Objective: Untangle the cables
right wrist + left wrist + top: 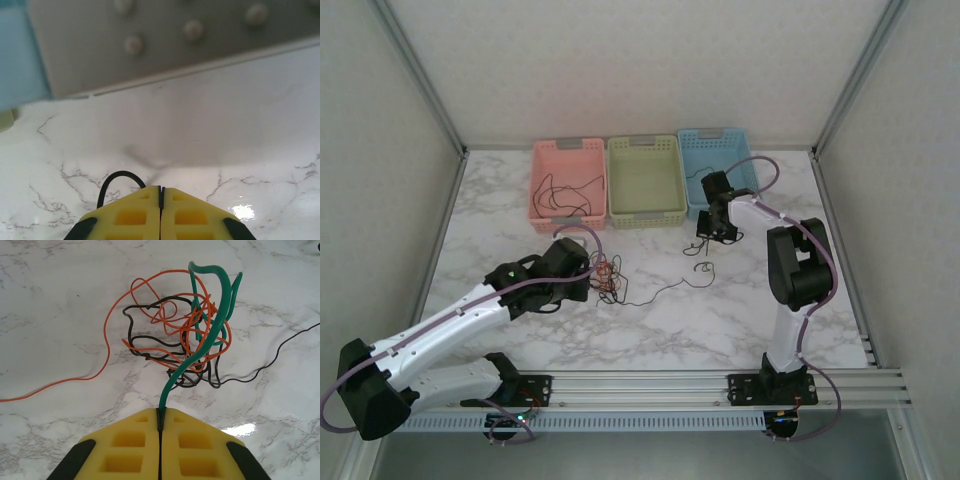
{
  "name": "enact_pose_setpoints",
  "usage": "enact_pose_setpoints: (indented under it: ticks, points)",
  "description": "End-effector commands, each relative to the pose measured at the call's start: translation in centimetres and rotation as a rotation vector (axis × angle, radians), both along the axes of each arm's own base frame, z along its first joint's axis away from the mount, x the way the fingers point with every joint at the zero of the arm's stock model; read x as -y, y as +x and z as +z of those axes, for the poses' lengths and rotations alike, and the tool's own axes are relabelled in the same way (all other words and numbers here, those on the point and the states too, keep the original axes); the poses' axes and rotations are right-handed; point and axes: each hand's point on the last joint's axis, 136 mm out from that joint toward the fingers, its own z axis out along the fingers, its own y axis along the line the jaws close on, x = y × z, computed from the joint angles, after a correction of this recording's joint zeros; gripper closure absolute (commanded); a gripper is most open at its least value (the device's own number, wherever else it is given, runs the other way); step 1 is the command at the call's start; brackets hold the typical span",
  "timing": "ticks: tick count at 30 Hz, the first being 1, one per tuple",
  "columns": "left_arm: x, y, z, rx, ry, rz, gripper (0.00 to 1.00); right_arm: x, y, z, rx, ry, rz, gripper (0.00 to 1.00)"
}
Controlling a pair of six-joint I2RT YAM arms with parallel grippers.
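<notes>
A white marble tabletop [650, 330] sits enclosed by pale walls [620, 60] and aluminium posts [417, 72].

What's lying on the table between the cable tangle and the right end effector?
One thin black cable trails across the otherwise bare marble table from the tangle toward the right end effector, seen in the top external view.

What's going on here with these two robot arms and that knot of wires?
Two robot arms are untangling thin cables on a marble table. The left gripper is shut on a green cable that leads into a knot of orange, black and green wires just ahead of it. The right gripper, near the blue basket, is shut and seems to pinch a black cable at its tips. Black cable lies in the pink basket; the knot is not yet undone.
</notes>
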Motion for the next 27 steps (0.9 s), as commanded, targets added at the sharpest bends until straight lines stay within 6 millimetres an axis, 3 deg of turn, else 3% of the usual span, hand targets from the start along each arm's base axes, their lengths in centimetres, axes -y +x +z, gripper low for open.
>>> enact_pose_setpoints:
  ticks: [1, 3, 6, 12, 19, 27]
  points:
    - [0.4, -0.4, -0.7, -0.022, -0.007, -0.010, 0.99, 0.0, -0.3, 2.2, 0.037, 0.007, -0.007, 1.00]
    - [0.5, -0.3, -0.8, -0.022, -0.007, -0.010, 0.90, -0.3, -0.6, 3.1, 0.046, 0.026, -0.008, 1.00]
    - [0.6, -0.2, -0.6, -0.019, -0.011, -0.012, 0.62, -0.8, -1.1, 4.8, 0.068, 0.085, -0.026, 1.00]
    - [0.5, 0.1, 1.3, 0.022, -0.029, -0.008, 0.31, -2.0, -2.4, 9.3, 0.139, 0.257, -0.099, 1.00]
    - [1.1, 0.1, 6.4, 0.141, -0.158, -0.048, 0.21, -4.4, -3.5, 14.8, 0.218, 0.537, -0.172, 1.00]
    - [7.6, -1.0, 13.8, 0.233, -0.582, -0.256, 0.20, -8.1, -5.1, 21.2, 0.249, 0.929, -0.273, 1.00]
